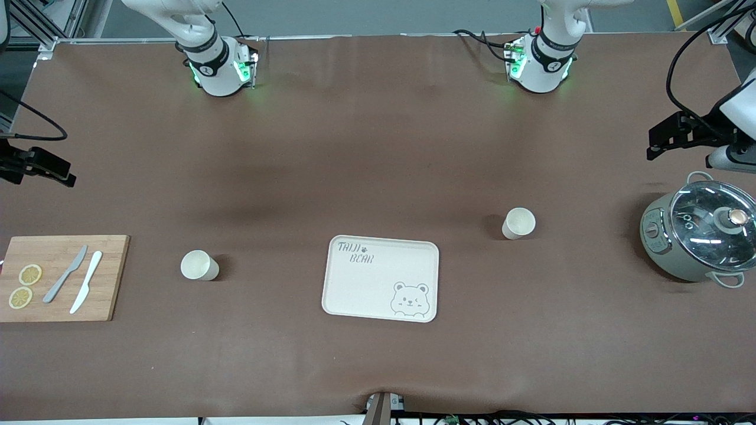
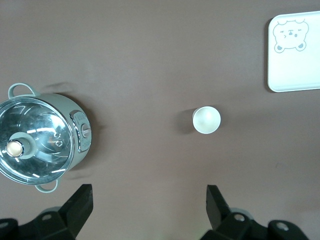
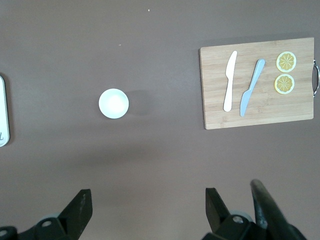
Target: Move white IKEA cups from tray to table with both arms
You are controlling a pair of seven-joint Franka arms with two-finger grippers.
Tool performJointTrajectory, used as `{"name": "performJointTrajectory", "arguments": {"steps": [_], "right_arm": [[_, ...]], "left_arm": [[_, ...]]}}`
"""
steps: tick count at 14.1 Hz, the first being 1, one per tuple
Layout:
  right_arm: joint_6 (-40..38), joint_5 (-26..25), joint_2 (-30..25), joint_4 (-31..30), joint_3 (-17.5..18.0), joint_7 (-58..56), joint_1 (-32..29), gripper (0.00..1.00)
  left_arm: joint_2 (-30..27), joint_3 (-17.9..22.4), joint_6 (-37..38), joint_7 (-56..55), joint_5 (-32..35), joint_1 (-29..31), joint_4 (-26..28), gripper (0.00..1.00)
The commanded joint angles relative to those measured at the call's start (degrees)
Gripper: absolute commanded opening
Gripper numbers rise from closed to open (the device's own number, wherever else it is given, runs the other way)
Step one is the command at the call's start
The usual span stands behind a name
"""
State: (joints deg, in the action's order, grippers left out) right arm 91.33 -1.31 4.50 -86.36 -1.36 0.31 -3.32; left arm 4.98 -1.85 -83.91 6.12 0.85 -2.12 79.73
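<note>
A brown table (image 1: 378, 147) carries an empty tray (image 1: 378, 260) near its middle; both cups (image 1: 199, 265) (image 1: 518, 223) stand upright on the cloth, one toward each end. The left gripper (image 2: 147, 205) and right gripper (image 3: 147, 207) hang high, jaws apart, empty. The job looks finished; best to retreat without grazing either cup.

Two cups (image 1: 199, 265) (image 1: 518, 223), one tray (image 1: 381, 278), one cutting board (image 1: 112, 277), two knives (image 1: 65, 274) (image 1: 86, 282), two lemon slices (image 1: 30, 274) (image 1: 20, 297), one pot (image 1: 700, 230).
</note>
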Motion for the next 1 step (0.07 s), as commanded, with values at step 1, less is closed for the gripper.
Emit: {"name": "performJointTrajectory", "arguments": {"steps": [1], "right_arm": [[0.87,0.16,0.07,0.31,0.57,1.19,-0.2,1.0]], "left_arm": [[-0.15,0.44,0.15,1.0,0.21,-0.26,-0.19,1.0]]}}
